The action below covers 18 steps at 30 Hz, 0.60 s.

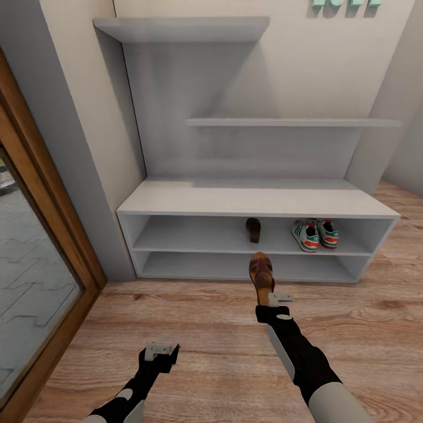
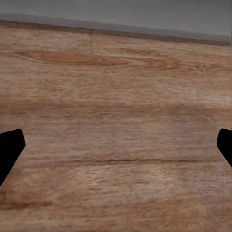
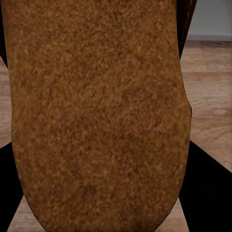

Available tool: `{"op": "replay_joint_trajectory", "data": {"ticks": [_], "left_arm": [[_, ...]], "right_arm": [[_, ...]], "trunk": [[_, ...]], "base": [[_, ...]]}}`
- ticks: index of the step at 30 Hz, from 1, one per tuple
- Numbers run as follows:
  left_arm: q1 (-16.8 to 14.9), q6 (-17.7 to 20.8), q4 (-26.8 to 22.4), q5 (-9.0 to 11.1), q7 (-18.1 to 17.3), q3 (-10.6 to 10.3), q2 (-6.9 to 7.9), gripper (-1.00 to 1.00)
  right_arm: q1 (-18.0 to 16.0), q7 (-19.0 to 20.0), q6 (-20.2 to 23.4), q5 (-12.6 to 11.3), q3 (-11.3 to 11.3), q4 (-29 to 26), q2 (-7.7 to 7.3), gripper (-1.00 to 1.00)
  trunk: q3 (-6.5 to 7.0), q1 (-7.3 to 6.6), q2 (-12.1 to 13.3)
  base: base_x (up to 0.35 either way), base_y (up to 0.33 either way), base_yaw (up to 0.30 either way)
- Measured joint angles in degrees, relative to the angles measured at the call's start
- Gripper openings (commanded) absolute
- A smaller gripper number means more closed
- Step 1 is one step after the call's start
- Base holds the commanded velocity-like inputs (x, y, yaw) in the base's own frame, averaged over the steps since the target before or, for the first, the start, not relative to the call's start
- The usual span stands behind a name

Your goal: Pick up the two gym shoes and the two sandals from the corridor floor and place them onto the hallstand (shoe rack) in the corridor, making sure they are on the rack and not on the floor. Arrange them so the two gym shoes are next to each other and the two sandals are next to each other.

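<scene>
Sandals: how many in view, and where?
2. One sandal sits on the hallstand's upper open shelf, left of the gym shoes. The other sandal is held in the right end effector, in front of the rack.

I see the sandal's (image 3: 96,116) tan insole close up between my right gripper's dark fingers (image 3: 212,193), with wood floor (image 3: 210,82) and pale wall behind.

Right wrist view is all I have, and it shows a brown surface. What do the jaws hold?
Observer: The right gripper holds a sandal in front of the shoe rack.
Operator: Where is the other sandal?
Observer: The second sandal is on the upper open shelf.
Operator: And the sneakers?
Observer: Both gym shoes stand side by side on that shelf, toward the rack's right end.
</scene>
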Motion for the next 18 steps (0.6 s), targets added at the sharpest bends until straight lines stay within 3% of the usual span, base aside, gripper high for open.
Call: {"op": "replay_joint_trajectory", "data": {"ticks": [4, 11, 14, 18], "left_arm": [[0.0, -0.3, 0.1, 0.2, -1.5, -0.1, 0.02, 1.0], [0.0, -4.1, 1.6, 0.2, -9.6, -0.1, 0.29, 1.0], [0.0, -7.4, 2.9, 0.1, -17.2, -0.1, 0.87, 1.0], [0.0, -9.1, 3.3, 0.3, -28.2, 0.0, 3.25, 1.0]], "right_arm": [[0.0, 0.0, 0.0, 0.0, 0.0, 0.0, 0.0, -1.0], [0.0, 0.0, 0.0, 0.0, 0.0, 0.0, 0.0, -1.0], [0.0, 0.0, 0.0, 0.0, 0.0, 0.0, 0.0, -1.0], [0.0, 0.0, 0.0, 0.0, 0.0, 0.0, 0.0, -1.0]], "trunk": [[0.0, 0.0, 0.0], [0.0, 0.0, 0.0], [0.0, 0.0, 0.0], [0.0, 0.0, 0.0]], "base": [[0.0, 0.0, 0.0], [0.0, 0.0, 0.0], [0.0, 0.0, 0.0], [0.0, 0.0, 0.0]]}}
